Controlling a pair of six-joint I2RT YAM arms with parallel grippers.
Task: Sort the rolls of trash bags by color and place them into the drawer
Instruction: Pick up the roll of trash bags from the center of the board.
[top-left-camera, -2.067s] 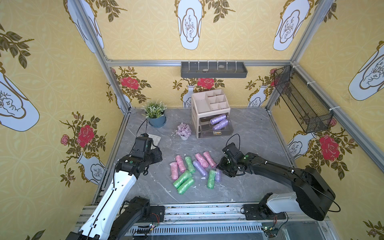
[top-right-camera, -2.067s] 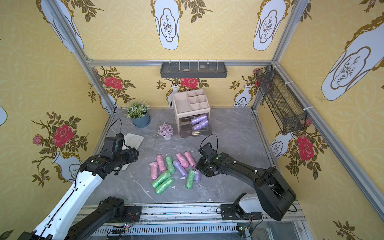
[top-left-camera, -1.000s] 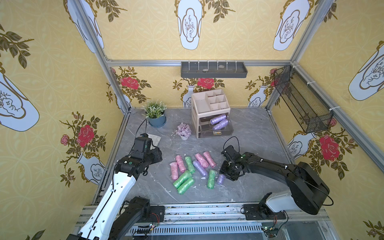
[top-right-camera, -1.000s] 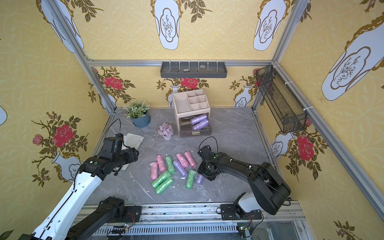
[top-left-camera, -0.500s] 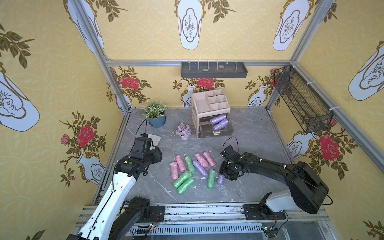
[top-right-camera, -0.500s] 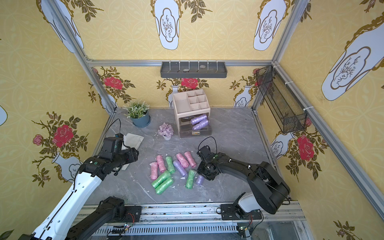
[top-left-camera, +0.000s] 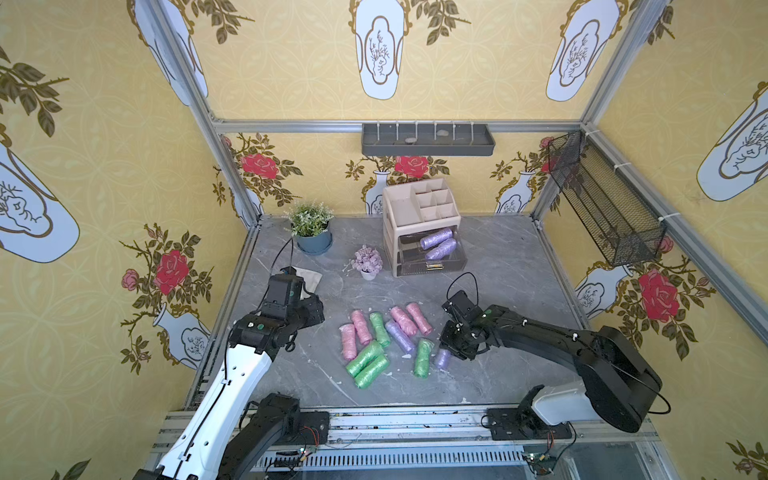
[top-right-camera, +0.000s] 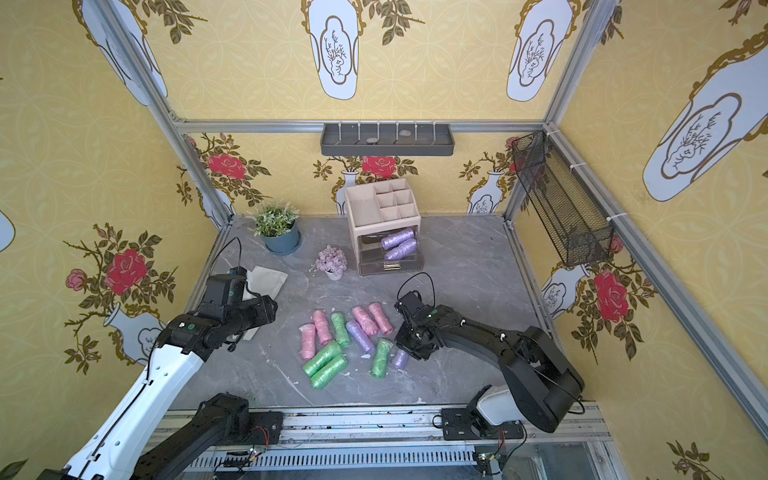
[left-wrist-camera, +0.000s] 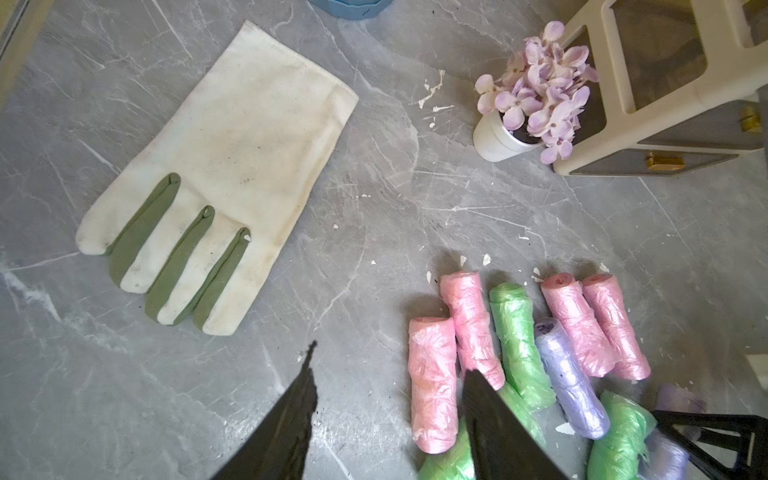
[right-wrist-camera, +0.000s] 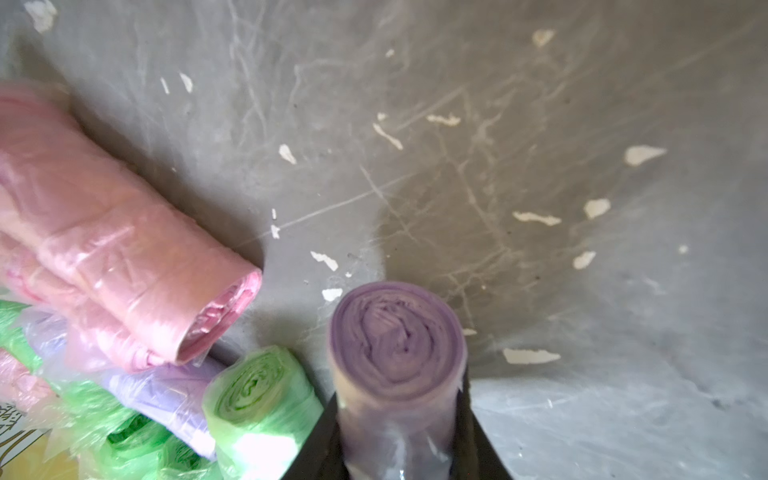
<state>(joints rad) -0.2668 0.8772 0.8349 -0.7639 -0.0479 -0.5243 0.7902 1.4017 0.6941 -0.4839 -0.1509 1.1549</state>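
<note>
Right gripper (right-wrist-camera: 399, 395): black fingers (right-wrist-camera: 316, 449) pressed against both sides of a short lilac-purple roll of crinkly plastic film (right-wrist-camera: 397, 332). The roll is held end-on, at lower centre of the right wrist view.

In a top view this roll (top-left-camera: 442, 358) sits at the right edge of the pile of pink, green and purple film rolls (top-left-camera: 382, 340), mid-frame on the grey marble tabletop (top-left-camera: 498, 291).

Left gripper (left-wrist-camera: 390, 361): jaws apart, nothing between them. It is left of the pile and apart from it.

Two more purple rolls (top-left-camera: 437, 244) lie in the smoky clear drawer (top-left-camera: 411, 255) of the beige organizer (top-left-camera: 405, 208), above centre.
</note>
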